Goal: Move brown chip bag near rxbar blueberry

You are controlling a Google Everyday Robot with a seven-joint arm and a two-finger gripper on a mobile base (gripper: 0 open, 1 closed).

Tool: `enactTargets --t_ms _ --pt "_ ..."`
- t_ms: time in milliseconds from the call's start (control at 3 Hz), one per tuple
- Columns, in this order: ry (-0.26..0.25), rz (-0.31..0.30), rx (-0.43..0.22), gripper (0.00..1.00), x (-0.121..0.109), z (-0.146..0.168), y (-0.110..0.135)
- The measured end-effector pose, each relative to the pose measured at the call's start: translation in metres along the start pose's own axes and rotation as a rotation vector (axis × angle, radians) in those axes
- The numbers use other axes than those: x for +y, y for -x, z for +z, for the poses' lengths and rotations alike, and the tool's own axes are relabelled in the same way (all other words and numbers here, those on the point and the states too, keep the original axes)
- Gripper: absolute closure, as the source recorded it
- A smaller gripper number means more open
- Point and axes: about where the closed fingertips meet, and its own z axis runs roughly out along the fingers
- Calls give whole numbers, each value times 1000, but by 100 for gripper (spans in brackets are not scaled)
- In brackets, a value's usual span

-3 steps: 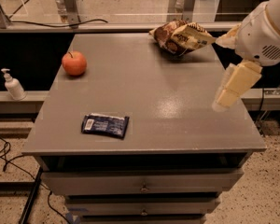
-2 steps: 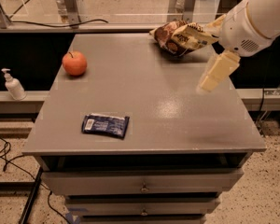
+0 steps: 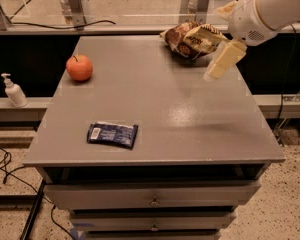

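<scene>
Gray table (image 3: 190,114): apple (image 3: 79,67) back left, blue bar (image 3: 112,134) near the front, both unmoved. Chip bag (image 3: 190,39) lies back right (same spot); the gripper (image 3: 224,34) has swung in beside its right end, fingers spread.

No readable text on bag (image 3: 192,39) or bar (image 3: 112,134); tool (image 3: 218,68) beside bag.
</scene>
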Motion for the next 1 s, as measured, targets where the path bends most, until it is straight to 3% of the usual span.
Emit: enactTargets --t_ms 333,667,1000 --pt "-60 -38 -5 0 -15 10 -5" --pt "-166 -107 -35 0 -54 39 -17" --pt "-210 -129 -56 0 -91 78 -36"
